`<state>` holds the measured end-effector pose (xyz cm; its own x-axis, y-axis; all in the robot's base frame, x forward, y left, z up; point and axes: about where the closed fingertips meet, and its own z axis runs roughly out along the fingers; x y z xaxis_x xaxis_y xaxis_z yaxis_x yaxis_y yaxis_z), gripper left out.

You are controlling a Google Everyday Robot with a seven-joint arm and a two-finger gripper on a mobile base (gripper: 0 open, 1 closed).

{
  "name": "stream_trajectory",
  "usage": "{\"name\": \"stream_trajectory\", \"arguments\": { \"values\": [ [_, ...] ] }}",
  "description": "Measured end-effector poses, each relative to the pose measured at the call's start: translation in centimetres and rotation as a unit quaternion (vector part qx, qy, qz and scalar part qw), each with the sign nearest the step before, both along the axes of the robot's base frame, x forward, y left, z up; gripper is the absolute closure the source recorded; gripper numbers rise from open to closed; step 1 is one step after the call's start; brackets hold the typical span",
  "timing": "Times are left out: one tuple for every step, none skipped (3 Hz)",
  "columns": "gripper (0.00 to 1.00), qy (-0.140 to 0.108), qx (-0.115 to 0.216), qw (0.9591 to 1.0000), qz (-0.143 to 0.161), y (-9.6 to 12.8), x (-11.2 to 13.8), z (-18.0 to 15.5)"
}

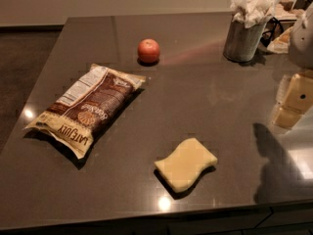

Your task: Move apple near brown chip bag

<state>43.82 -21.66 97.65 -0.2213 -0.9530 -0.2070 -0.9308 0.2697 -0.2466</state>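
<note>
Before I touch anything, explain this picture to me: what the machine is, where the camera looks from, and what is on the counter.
This is a single picture from the robot's only camera. Where it is mounted is not on record, but it looks down on a dark counter. The robot is a wheeled base with one arm. Its hand shows at the right edge, above the counter, and seems to hold nothing. An apple sits at the back. A brown chip bag lies flat at the left, apart from it. A yellow sponge is near the front, and a metal can of paper napkins is at the back right.
</note>
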Motion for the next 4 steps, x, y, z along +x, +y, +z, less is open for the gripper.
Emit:
{"name": "stream_trajectory", "arguments": {
  "values": [
    [0.00,0.000,0.000,1.0000,0.000,0.0,0.0,0.0],
    [0.00,-0.009,0.029,0.9995,-0.012,0.5,2.5,0.4],
    [0.00,-0.030,0.093,0.9952,-0.009,3.3,8.1,1.0],
    [0.00,-0.038,0.163,0.9860,0.001,7.2,13.6,1.3]
  ]
}}
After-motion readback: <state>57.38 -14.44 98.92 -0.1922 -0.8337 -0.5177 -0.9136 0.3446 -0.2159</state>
